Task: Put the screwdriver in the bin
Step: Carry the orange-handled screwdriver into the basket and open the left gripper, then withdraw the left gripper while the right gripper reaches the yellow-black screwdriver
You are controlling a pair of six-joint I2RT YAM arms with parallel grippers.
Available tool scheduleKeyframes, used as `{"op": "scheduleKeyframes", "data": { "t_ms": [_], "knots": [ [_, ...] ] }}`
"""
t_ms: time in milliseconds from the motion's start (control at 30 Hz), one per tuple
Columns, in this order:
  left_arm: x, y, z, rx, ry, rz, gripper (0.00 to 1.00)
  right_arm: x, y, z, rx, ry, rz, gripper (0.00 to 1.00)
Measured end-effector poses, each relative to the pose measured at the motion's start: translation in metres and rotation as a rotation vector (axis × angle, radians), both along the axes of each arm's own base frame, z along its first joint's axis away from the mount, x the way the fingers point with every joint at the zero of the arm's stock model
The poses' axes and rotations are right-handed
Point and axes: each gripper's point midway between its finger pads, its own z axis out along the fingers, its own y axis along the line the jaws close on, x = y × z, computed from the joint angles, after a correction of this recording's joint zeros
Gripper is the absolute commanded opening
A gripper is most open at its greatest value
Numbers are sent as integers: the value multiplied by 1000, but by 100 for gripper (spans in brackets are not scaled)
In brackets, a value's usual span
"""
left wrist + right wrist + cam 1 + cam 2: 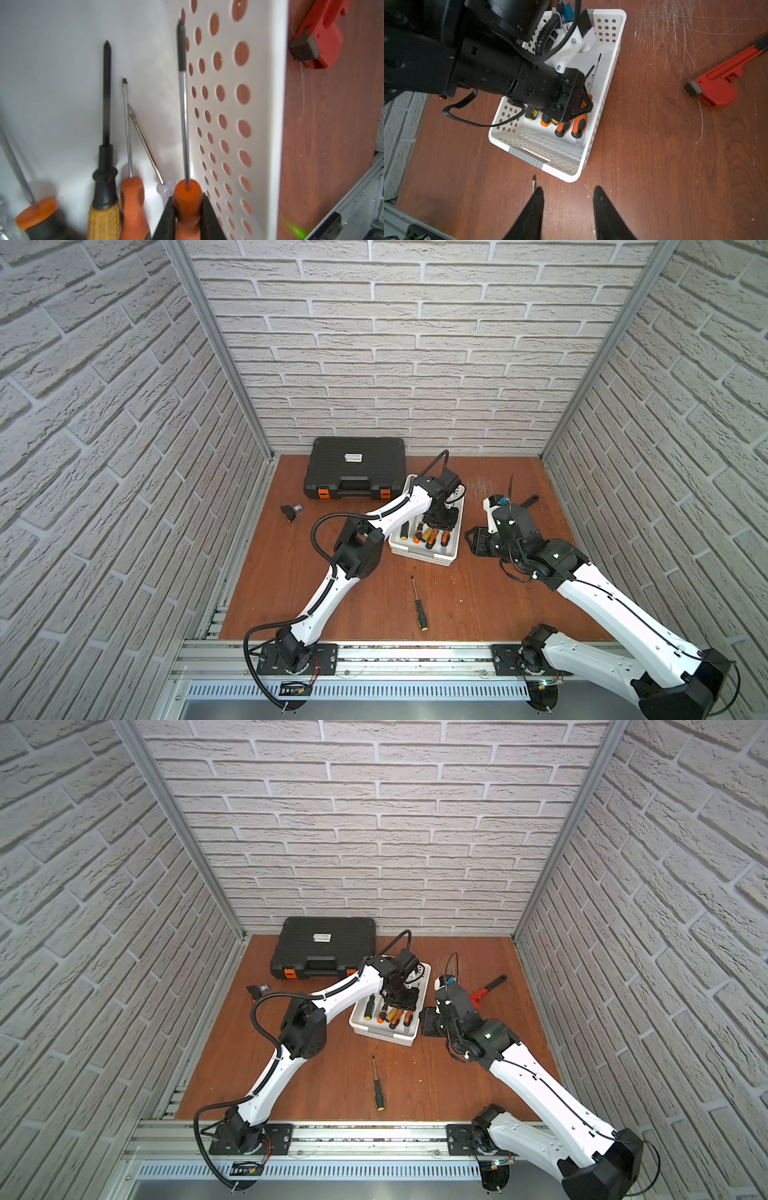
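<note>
The white bin (419, 553) (382, 1036) stands mid-table and holds several screwdrivers. My left gripper (442, 522) (399, 1002) reaches down into it. In the left wrist view it (188, 199) is shut on the orange handle of a screwdriver (184, 124), whose shaft runs along the bin's perforated wall (276, 104). My right gripper (568, 188) (473, 539) hovers open and empty over bare wood just outside the bin (598, 118). A black-and-yellow screwdriver (419, 605) (378, 1088) lies loose on the table in front of the bin.
A black toolcase (357, 468) with orange latches sits at the back left. A red pipe wrench (716, 83) (486, 990) lies right of the bin. A small black object (291, 512) rests at the left. Brick walls enclose three sides.
</note>
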Motion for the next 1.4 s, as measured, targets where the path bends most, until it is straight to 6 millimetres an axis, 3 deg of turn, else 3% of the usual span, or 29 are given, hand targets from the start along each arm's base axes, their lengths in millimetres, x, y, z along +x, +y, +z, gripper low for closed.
{"op": "scheduleKeyframes", "data": {
  "t_ms": [233, 600, 700, 800, 933, 1067, 1200, 1400],
  "knots": [
    [2, 1, -1, 5, -3, 15, 34, 0, 1, -9, -8, 27, 5, 41],
    [4, 8, -8, 21, -22, 32, 36, -1, 3, -10, 0, 35, 6, 41],
    [3, 17, 6, 7, -41, 44, 37, -1, 3, -10, 0, 36, 6, 41],
    [3, 29, 33, -33, -80, 63, 37, -1, 4, -11, 4, 43, 5, 41],
    [5, 51, 84, -116, -156, 105, 39, 0, 6, -16, 0, 61, 7, 41],
    [-1, 79, 117, -161, -226, 143, 44, 1, 10, -26, -14, 102, 19, 40],
    [-25, 119, 119, -133, -260, 182, 50, -9, 23, -35, -74, 136, 77, 41],
    [-63, 184, 99, -57, -296, 254, 59, -43, 56, -49, -165, 175, 229, 48]
  ]
}}
